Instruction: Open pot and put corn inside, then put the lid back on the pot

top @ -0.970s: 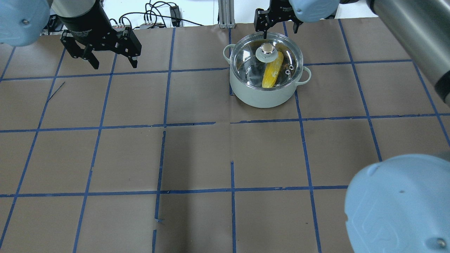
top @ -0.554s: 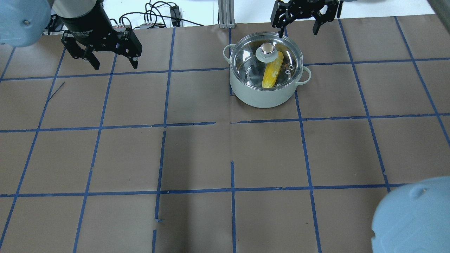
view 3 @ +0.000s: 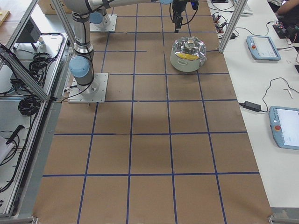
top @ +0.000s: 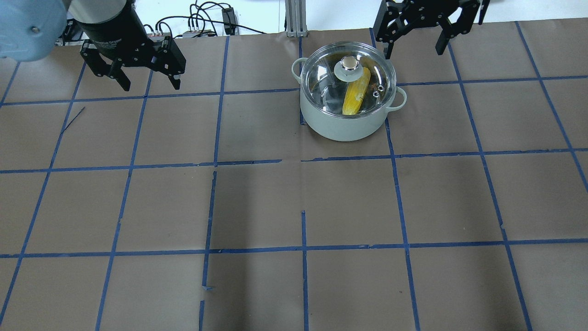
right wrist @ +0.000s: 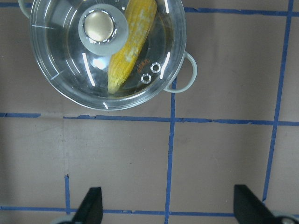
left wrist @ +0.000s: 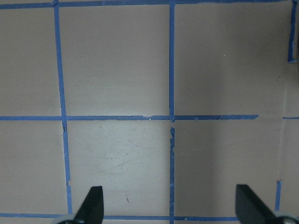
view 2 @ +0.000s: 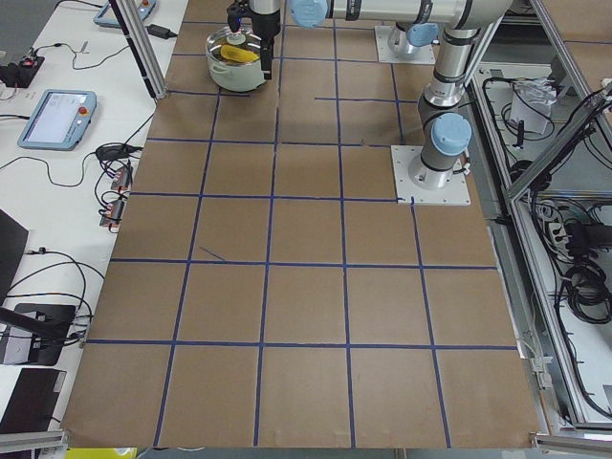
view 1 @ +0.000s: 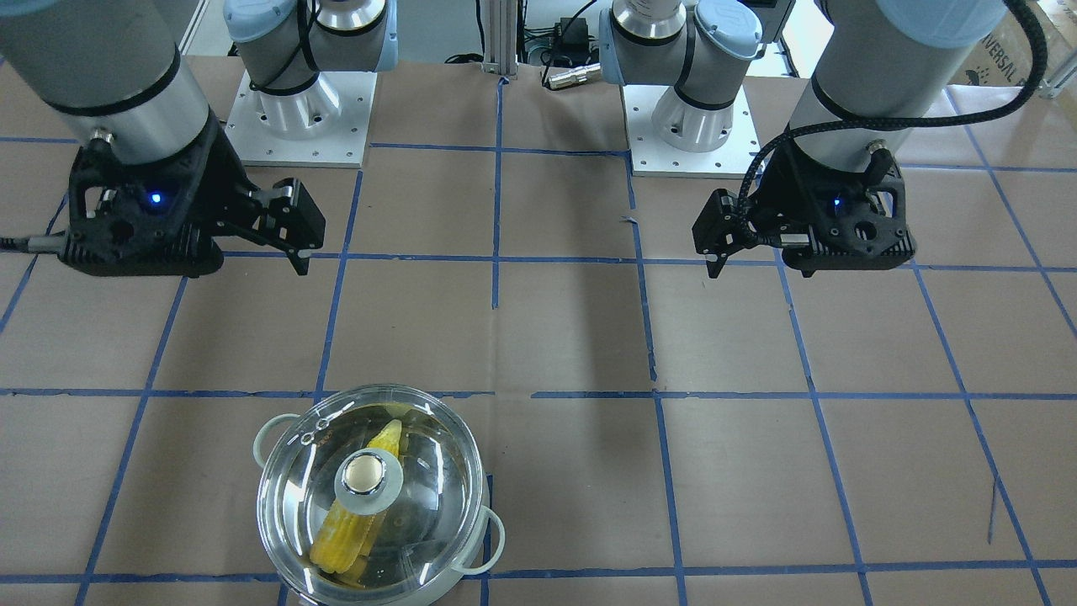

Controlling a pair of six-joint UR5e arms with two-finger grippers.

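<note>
The pot (top: 340,126) stands at the far side of the table with the glass lid (top: 321,78) seated on it, knob (top: 349,64) up. The corn (top: 356,94) lies inside, seen through the glass. It also shows in the front view (view 1: 345,539) and the right wrist view (right wrist: 131,46). My right gripper (top: 415,49) is open and empty, raised to the right of and beyond the pot, apart from it. My left gripper (top: 150,86) is open and empty, far to the left over bare table. The left wrist view shows only its fingertips (left wrist: 91,205) over the table.
Brown paper with a blue tape grid (top: 303,161) covers the table. Cables (top: 202,23) and a metal post (top: 294,18) sit beyond its far edge. Both arm bases (view 1: 303,118) are bolted on the robot's side. Tablets (view 3: 261,46) lie on the side bench.
My right gripper has moved away from over the lid's far edge, to the right, staying open; its elbow has left the overhead view. The left arm, pot, lid and corn have not moved.
</note>
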